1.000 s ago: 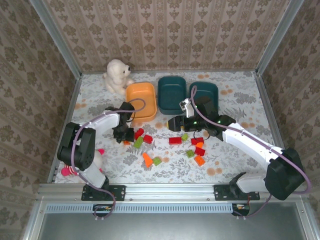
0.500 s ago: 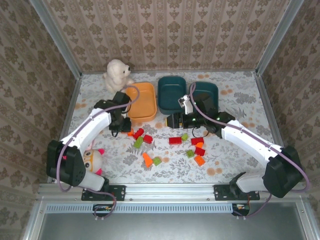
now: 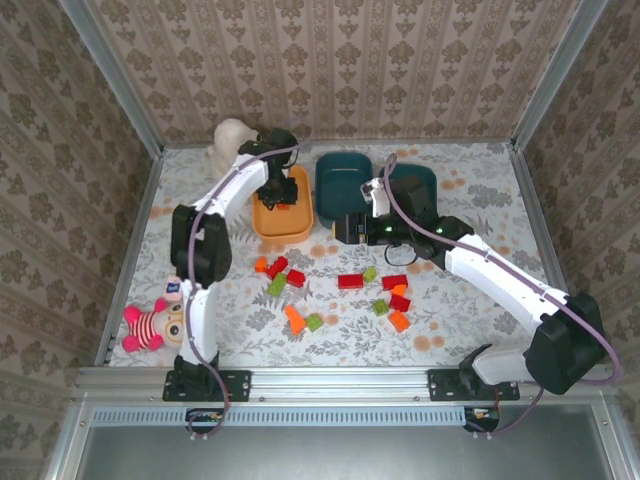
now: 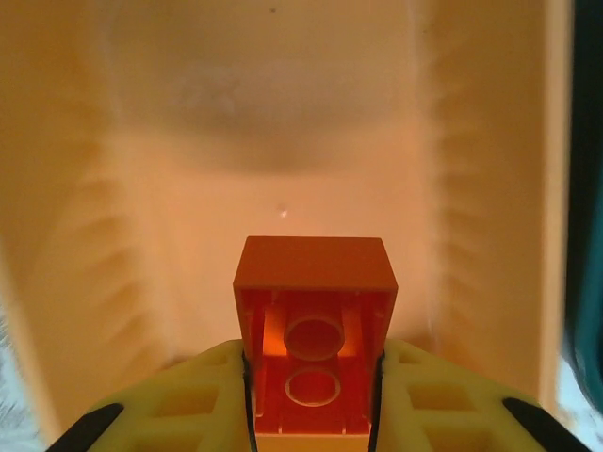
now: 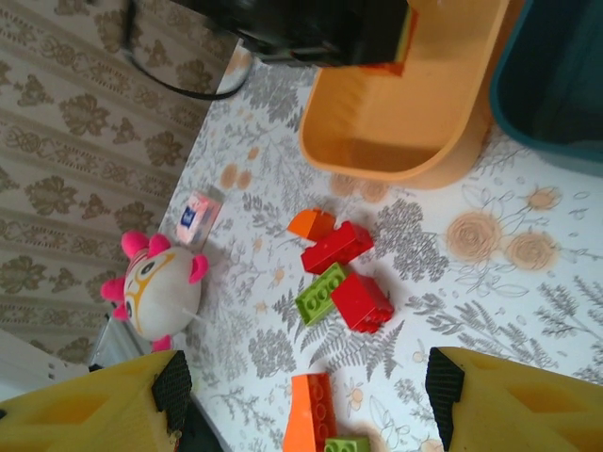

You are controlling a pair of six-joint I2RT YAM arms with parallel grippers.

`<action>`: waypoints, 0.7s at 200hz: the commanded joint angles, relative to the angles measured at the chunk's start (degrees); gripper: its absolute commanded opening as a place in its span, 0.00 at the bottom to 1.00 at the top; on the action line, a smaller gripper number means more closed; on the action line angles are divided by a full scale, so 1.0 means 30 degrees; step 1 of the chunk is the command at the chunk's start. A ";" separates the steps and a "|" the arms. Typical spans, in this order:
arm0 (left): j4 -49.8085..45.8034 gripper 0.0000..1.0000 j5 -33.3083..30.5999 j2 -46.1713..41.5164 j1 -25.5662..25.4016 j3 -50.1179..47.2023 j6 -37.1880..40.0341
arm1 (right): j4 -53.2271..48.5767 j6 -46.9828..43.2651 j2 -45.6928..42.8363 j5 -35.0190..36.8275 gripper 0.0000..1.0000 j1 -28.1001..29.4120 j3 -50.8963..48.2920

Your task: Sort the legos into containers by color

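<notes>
My left gripper (image 3: 279,196) is shut on an orange lego (image 4: 314,325) and holds it over the inside of the orange container (image 3: 300,226); the same container's floor (image 4: 283,141) lies right below the brick. My right gripper (image 3: 340,230) hovers open and empty in front of the middle teal container (image 3: 343,190), with a second teal container (image 3: 425,180) partly behind its arm. Red, orange and green legos lie scattered on the table, among them a red one (image 3: 350,281), a green one (image 5: 320,294) and an orange one (image 3: 294,318).
A white plush bear (image 3: 226,140) sits at the back left beside the orange tub. A pink and white plush (image 3: 152,326) lies near the left edge by the left arm's base. Metal rails and patterned walls close off the table.
My left arm has swung from the lego pile back and up to the orange tub, carrying the orange lego. My right gripper has drifted slightly toward the tubs, still open.
</notes>
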 commanded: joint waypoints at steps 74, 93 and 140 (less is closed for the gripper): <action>-0.1366 0.53 0.1221 0.2650 0.0663 0.1722 -0.0807 | -0.5933 -0.0953 -0.3203 0.4734 0.69 -0.0519 -0.0590; -0.1272 0.61 0.1355 0.1997 0.0620 0.1692 -0.0918 | -0.8291 -0.0811 -0.3433 0.5774 0.69 -0.0877 -0.0563; -0.0934 0.71 0.1293 -0.1066 0.0214 0.0668 -0.1269 | -1.5070 0.0835 -0.2091 0.7402 0.77 -0.1432 -0.0328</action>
